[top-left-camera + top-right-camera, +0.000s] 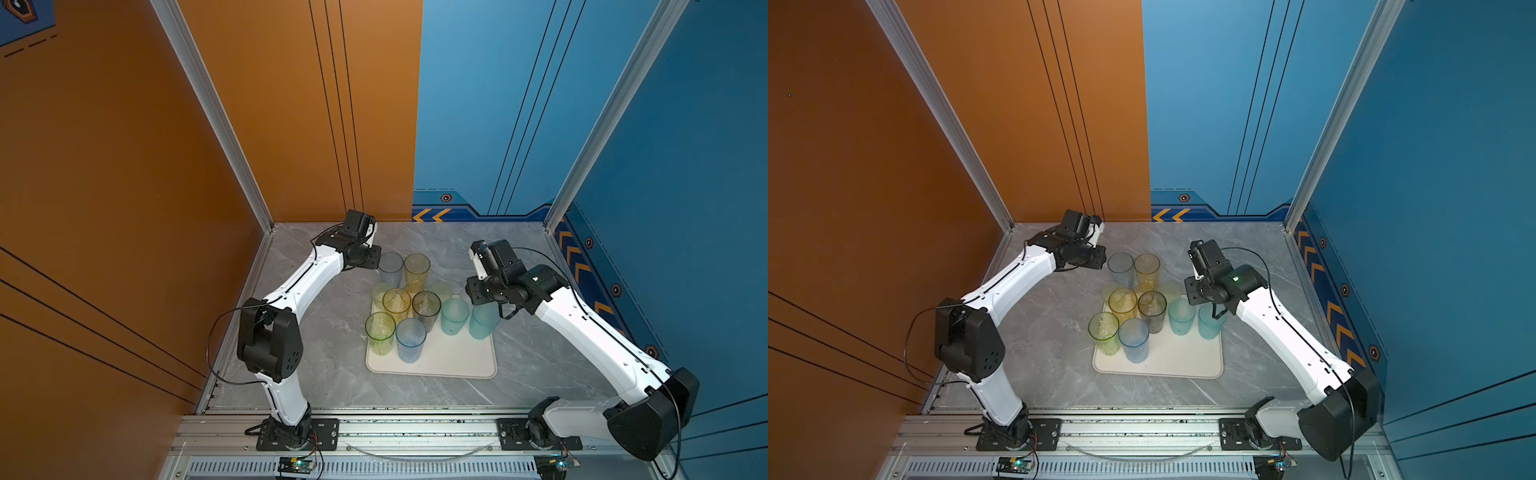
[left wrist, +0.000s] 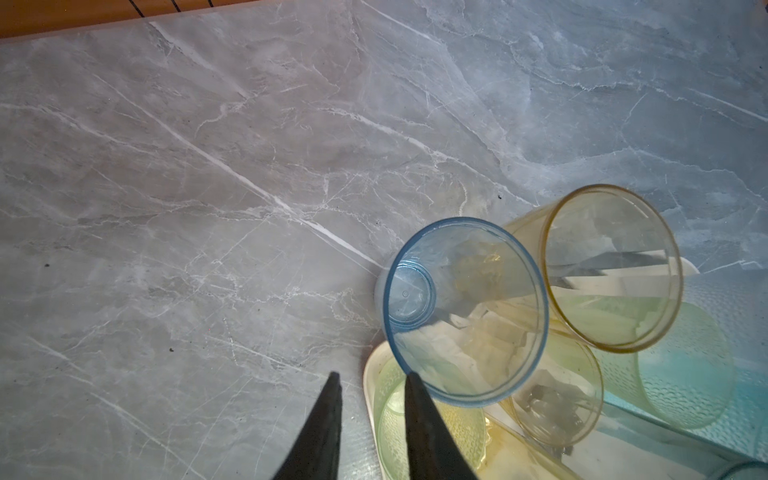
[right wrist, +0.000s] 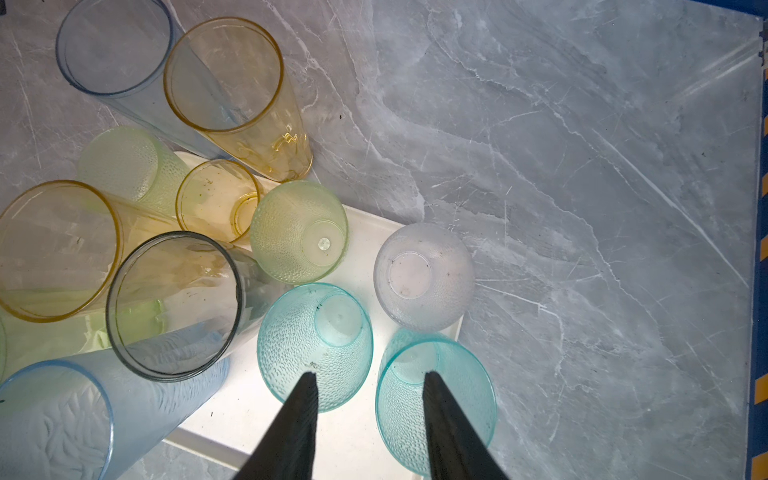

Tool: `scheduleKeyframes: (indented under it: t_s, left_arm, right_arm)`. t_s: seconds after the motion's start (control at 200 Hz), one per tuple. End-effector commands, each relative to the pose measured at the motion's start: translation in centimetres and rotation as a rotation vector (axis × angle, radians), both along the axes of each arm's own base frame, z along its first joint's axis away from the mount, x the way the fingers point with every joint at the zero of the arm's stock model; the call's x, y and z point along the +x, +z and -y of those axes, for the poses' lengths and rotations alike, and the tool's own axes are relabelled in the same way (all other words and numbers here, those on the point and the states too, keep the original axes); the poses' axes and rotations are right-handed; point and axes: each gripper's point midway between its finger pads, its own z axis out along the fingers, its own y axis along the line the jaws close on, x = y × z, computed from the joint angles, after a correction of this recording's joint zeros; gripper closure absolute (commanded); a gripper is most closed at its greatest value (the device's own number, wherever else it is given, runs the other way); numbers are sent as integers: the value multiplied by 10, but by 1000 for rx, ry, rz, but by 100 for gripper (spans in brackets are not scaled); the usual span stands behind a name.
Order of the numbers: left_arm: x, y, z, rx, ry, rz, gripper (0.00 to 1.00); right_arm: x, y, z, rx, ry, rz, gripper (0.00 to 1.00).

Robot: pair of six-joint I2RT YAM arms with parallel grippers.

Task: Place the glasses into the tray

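The cream tray (image 1: 453, 357) (image 1: 1179, 357) holds several glasses at its back half. A tall blue glass (image 1: 390, 268) (image 2: 463, 309) and a tall yellow glass (image 1: 417, 268) (image 2: 611, 266) stand on the table just behind it. My left gripper (image 2: 372, 380) is open and empty beside the blue glass, one fingertip at its rim. My right gripper (image 3: 370, 378) is open. One of its fingers is over an upright teal glass (image 3: 316, 345), the other over the mouth of an upright teal glass (image 3: 436, 399) (image 1: 484, 322) at the tray's right edge.
A frosted clear glass (image 3: 424, 276) stands upright at the tray's back corner. The front right of the tray is bare. An orange wall (image 1: 124, 166) closes the left side and a blue wall (image 1: 685, 166) the right. A metal rail (image 1: 374, 428) runs along the front.
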Motion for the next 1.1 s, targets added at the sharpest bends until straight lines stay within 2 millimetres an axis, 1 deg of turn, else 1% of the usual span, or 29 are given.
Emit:
scheduleKeyframes:
  t_s: [0.0, 0.215, 0.341, 0.786, 1.092]
  left_arm:
    - [2, 2, 8, -2, -36, -6, 72]
    - [6, -8, 14, 26, -49, -28, 74]
    - [7, -10, 18, 35, -58, -30, 74]
    - [13, -22, 24, 165, -80, -53, 75]
    - [15, -23, 23, 195, -78, -51, 76]
  right_arm:
    - [-3, 2, 0, 20, 6, 2, 59]
    - [-3, 2, 1, 23, 3, 4, 59]
    - [-3, 3, 2, 27, 2, 7, 59]
    - [-4, 4, 6, 34, -1, 7, 59]
    - [-5, 2, 8, 42, -4, 4, 58]
